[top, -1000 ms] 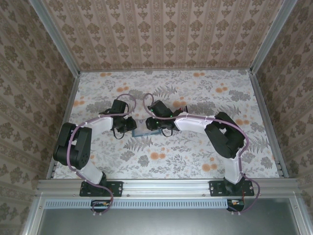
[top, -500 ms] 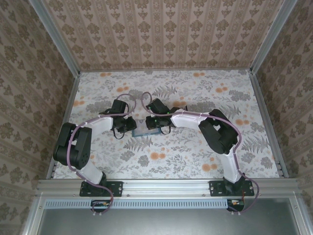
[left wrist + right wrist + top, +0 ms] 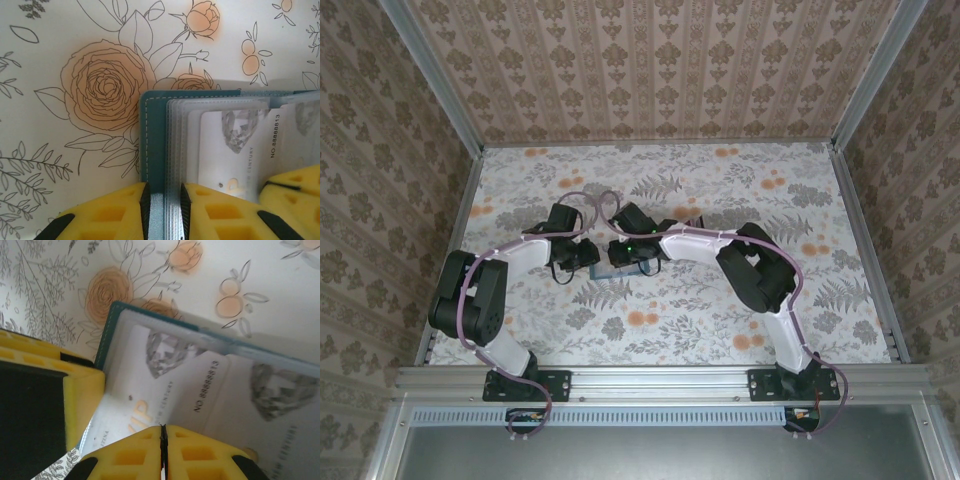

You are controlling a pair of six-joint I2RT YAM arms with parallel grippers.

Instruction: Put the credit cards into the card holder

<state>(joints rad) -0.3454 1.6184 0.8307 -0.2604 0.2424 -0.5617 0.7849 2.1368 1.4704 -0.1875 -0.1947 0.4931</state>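
left pincer (image 3: pixel 163 202) and right pincer (image 3: pixel 163 442) crowd card holder (image 3: pixel 152 140), far table (image 3: pixel 720 170) free

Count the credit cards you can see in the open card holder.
2. One card lies at the left of the teal card holder, the other card to its right. The stacked clear sleeves may hide more.
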